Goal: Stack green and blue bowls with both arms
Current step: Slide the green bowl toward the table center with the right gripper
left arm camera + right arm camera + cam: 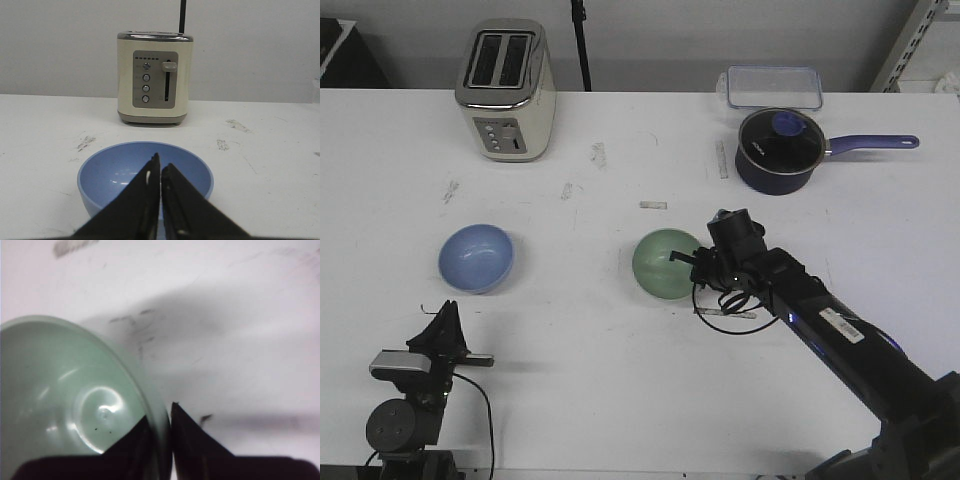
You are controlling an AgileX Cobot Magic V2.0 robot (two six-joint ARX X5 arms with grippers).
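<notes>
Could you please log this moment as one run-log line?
right gripper: shut on pale mint green bowl rim | left gripper: shut, empty, in front of light periwinkle blue bowl | bowls: apart, unstacked

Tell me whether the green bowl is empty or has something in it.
Empty: the green bowl sits upright, its inside bare apart from a few tiny dark specks, with the right gripper closed on its rim.

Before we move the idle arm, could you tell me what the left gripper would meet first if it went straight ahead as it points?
Probably the blue bowl: the left gripper, shut, points at it; the toaster stands beyond.
</notes>
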